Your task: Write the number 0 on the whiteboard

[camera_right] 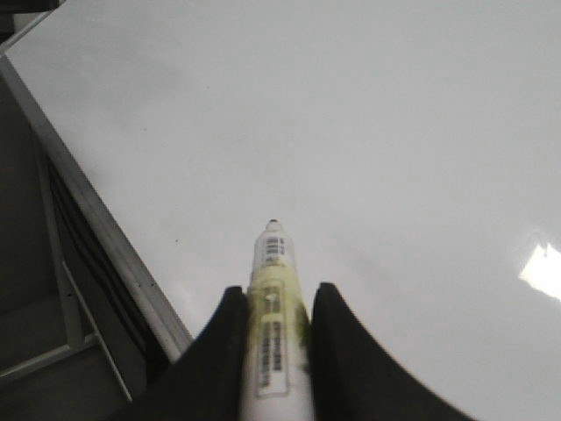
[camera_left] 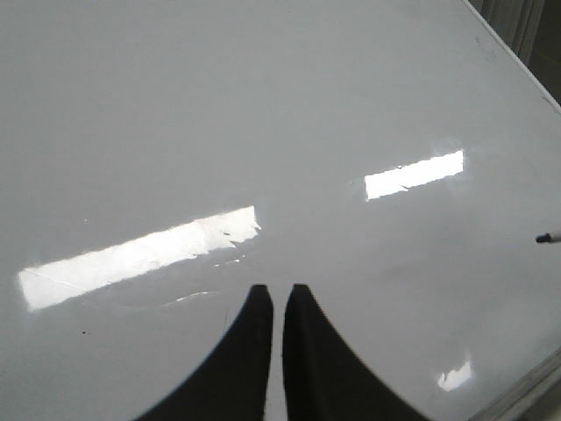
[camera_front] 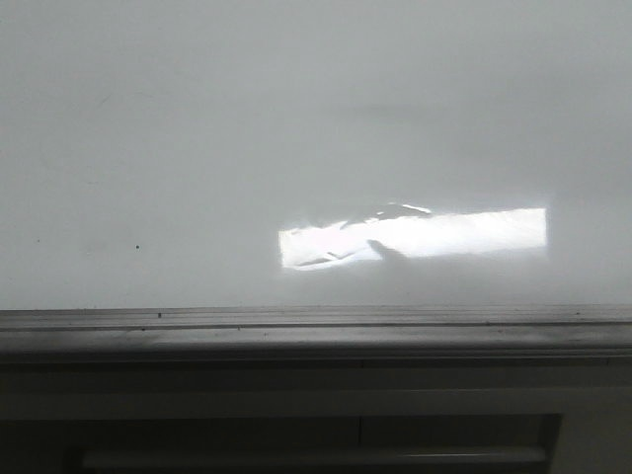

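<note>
The whiteboard point(camera_front: 296, 118) is a glossy white board that fills the front view, and no drawn number 0 shows on it in any view. No gripper shows in the front view. My left gripper point(camera_left: 277, 294) is shut and empty, its black fingers hovering over the bare board point(camera_left: 263, 105). My right gripper point(camera_right: 279, 294) is shut on a white marker point(camera_right: 273, 254) with a yellowish label. The marker's uncapped dark tip point(camera_right: 274, 223) points at the board point(camera_right: 394, 132) near its edge; I cannot tell if it touches.
A ridged grey edge rail point(camera_front: 316, 326) runs along the board's near side, with a dark grey cabinet front and its long handle point(camera_front: 316, 457) below. The rail also shows in the right wrist view point(camera_right: 105, 237). A small dark tip point(camera_left: 548, 237) pokes into the left wrist view.
</note>
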